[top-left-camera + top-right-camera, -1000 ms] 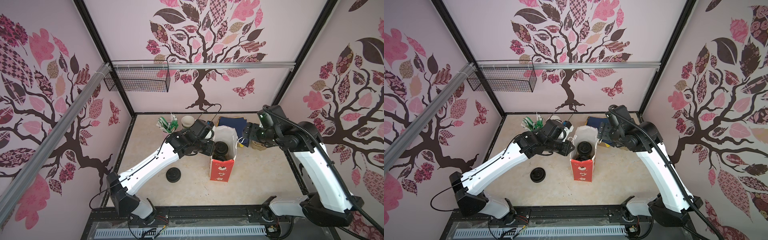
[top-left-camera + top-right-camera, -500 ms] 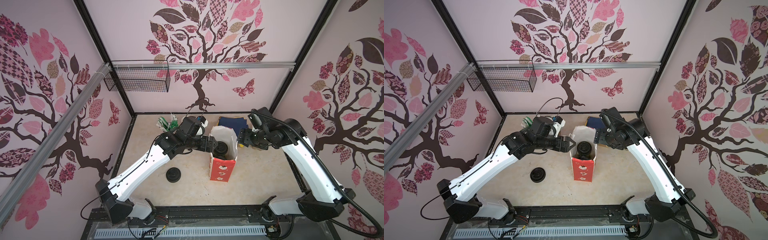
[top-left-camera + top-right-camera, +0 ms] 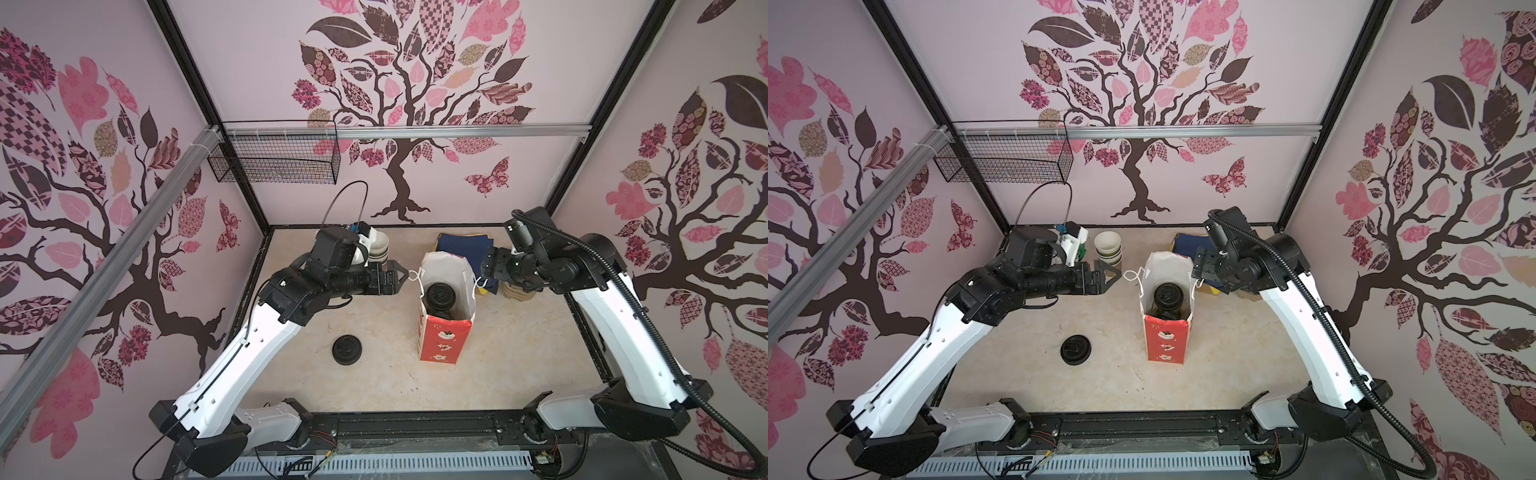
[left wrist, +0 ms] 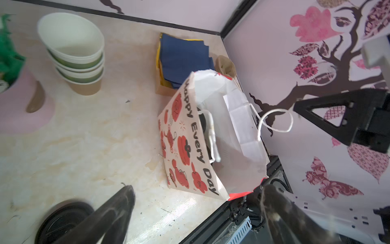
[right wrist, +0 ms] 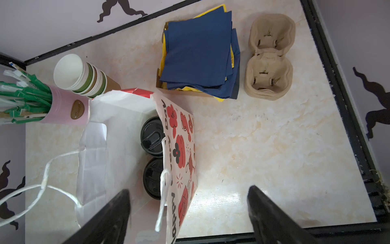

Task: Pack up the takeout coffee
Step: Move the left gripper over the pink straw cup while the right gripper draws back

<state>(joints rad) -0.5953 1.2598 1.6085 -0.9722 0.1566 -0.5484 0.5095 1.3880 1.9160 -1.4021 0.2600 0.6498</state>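
The red-and-white paper bag is standing upright near the middle of the table, its mouth gaping. The two takeout coffee cups are sitting inside it side by side, with only their black sip lids showing from above. In both top views the farther one is facing up plainly, while the nearer one is lying partly in the shade of the bag's front wall.

The left gripper is hovering at about nine o'clock of the bag's mouth, jaws spread wide and gripping nothing. The bag's white cord handle is dangling just beside its tips. The right gripper is hanging at about three o'clock of the mouth, likewise spread wide and empty. Seen from its wrist camera, one finger is lying over the bag's opening and the other outside the printed wall, though whether either is brushing the paper is hard to say.

A stack of bare lids is resting at eight o'clock of the bag, well apart. A stack of empty cups is standing at eleven o'clock, and blue napkins are lying at twelve.
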